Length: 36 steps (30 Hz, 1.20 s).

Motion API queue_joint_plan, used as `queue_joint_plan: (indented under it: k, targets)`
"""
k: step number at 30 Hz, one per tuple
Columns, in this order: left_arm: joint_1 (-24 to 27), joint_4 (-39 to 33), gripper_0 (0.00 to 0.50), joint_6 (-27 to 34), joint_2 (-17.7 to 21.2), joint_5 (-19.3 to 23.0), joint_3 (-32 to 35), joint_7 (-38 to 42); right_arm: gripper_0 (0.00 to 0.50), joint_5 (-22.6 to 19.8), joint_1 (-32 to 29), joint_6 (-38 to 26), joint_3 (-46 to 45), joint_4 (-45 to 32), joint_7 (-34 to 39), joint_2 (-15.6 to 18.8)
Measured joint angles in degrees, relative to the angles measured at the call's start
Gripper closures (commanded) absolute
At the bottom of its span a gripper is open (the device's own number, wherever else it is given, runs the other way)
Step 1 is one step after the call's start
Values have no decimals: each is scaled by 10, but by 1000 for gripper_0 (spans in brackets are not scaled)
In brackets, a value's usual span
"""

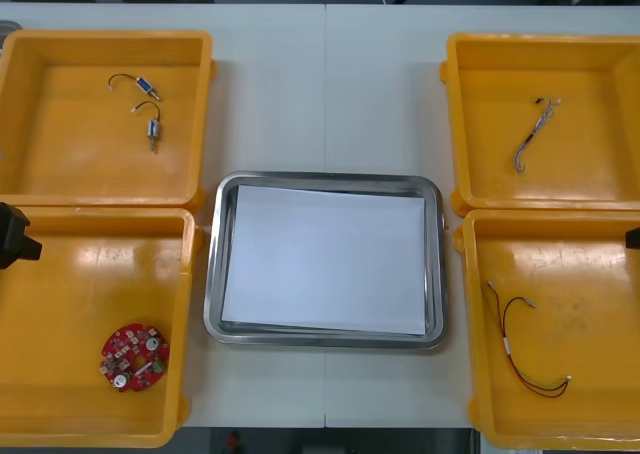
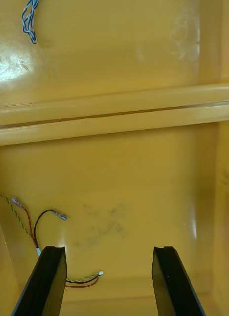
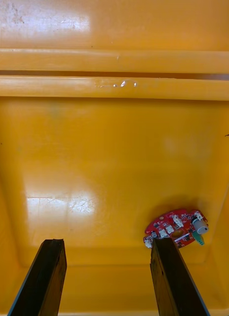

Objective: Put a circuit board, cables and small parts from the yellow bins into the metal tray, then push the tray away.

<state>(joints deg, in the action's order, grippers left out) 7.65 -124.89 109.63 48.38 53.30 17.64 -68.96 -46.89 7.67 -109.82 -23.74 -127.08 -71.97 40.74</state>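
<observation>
Four yellow bins, two per side, with the metal tray on the table between them. A white sheet lines the tray, with no parts on it. Bin walls sit between every item and the tray.

- far-left bin: two small metal parts with short wires, near each other.
- near-left bin: round red circuit board, flat on the floor toward the robot's end.
- far-right bin: twisted blue and white cable.
- near-right bin: red and black cable, loosely looped.

Left gripper: over the near-left bin, fingers wide apart, holding nothing. The board lies on the floor just past one fingertip, not between the fingers.

Right gripper: over the near-right bin, fingers wide apart, nothing between them. The red and black cable lies off to one finger's side and runs partly behind it. The blue and white cable lies beyond the dividing walls.
</observation>
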Motion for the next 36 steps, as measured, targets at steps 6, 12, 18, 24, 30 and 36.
queue_joint_plan:
  k: [6, 12, 18, 24, 30, 36]
  targets:
    - [0, 0, 0, 0, 0, 0, 0, 0, 0, 0, 0, 0, 0, 0, 0, 0]
    - [0, 0, 0, 0, 0, 0, 0, 0, 0, 0, 0, 0, 0, 0, 0, 0]
    - [0, 0, 0, 0, 0, 0, 0, 0, 0, 0, 0, 0, 0, 0, 0, 0]
    - [0, 0, 0, 0, 0, 0, 0, 0, 0, 0, 0, 0, 0, 0, 0, 0]
    - [0, 0, 0, 0, 0, 0, 0, 0, 0, 0, 0, 0, 0, 0, 0, 0]
    - [0, 0, 0, 0, 0, 0, 0, 0, 0, 0, 0, 0, 0, 0, 0, 0]
